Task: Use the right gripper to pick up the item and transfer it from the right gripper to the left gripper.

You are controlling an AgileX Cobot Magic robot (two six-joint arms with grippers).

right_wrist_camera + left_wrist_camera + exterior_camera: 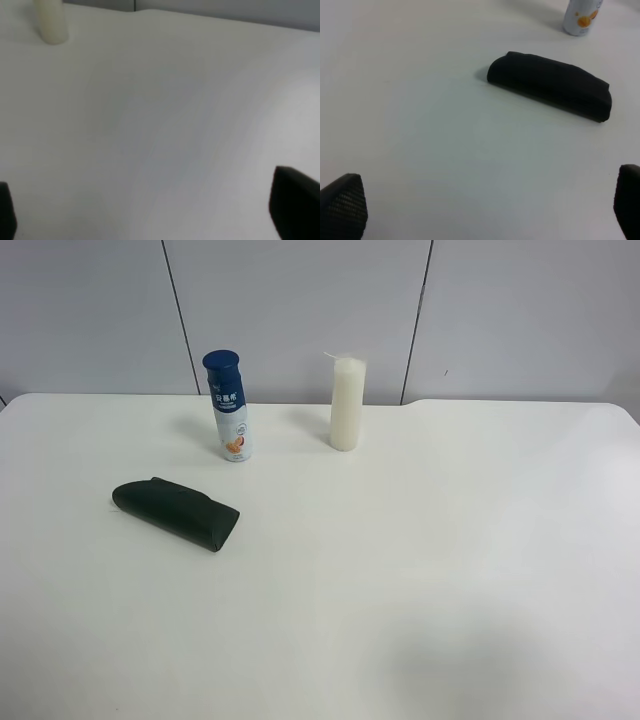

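The item, a dark green-black soft oblong pouch [176, 512], lies flat on the white table [400, 570] at the exterior high view's left, in front of the bottle. It also shows in the left wrist view [551, 85], well ahead of the left gripper [485, 207], whose black fingertips [344, 205] stand wide apart and empty. The right gripper [145, 212] is open and empty over bare table; only its fingertips [295, 207] show at the frame's edges. Neither arm appears in the exterior high view.
A blue-capped white bottle [229, 406] stands behind the pouch, its base showing in the left wrist view [581, 15]. A white candle [346, 403] stands upright to the bottle's right, also in the right wrist view [50, 21]. A grey panelled wall [300, 310] backs the table.
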